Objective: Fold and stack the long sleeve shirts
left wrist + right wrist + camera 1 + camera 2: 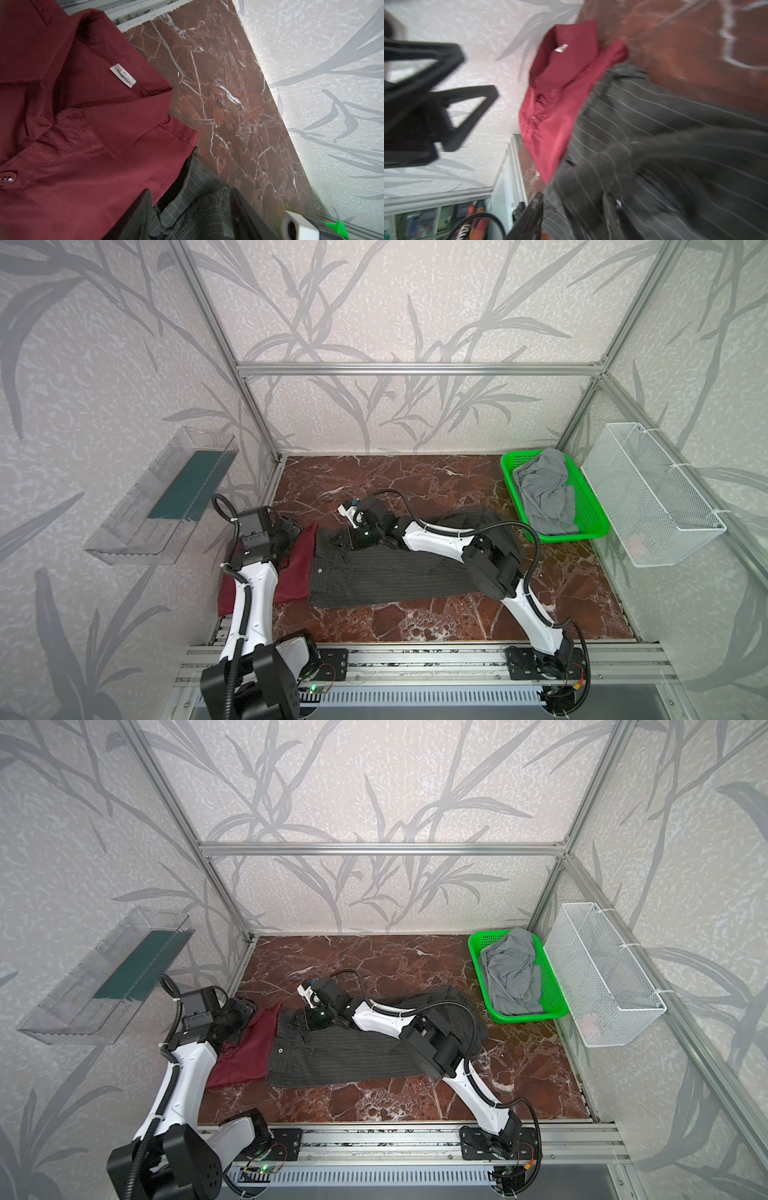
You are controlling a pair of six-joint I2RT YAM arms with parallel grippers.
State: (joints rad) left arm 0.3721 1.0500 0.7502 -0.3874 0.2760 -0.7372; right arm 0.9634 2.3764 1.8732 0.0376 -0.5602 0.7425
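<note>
Two pincers work the laundry. The right pincer is down on the collar end of the charcoal pinstriped shirt, with a ridge of striped cloth bunched between its jaws. Motion blur in the wrist view leaves it impossible to tell whether they are clenched on the cloth or only straddling it. The reach across the middle suggests the collar end is being taken to carry the next fold. Just beside it, toward 9 o'clock, the left pincer hangs released, jaws apart with striped cloth showing between them. It hovers over the maroon shirt and grips nothing. That shirt lies at the table's 9 o'clock, looking folded, with collar and size label showing and its edge touching the pinstriped one; it is probably the base of the stack. The pinstriped shirt stretches as a long band across the middle from 9 toward 3 o'clock; it looks narrowed lengthwise but not yet folded short. At 2 o'clock a green basket holds a crumpled grey garment, well apart from the work.
</note>
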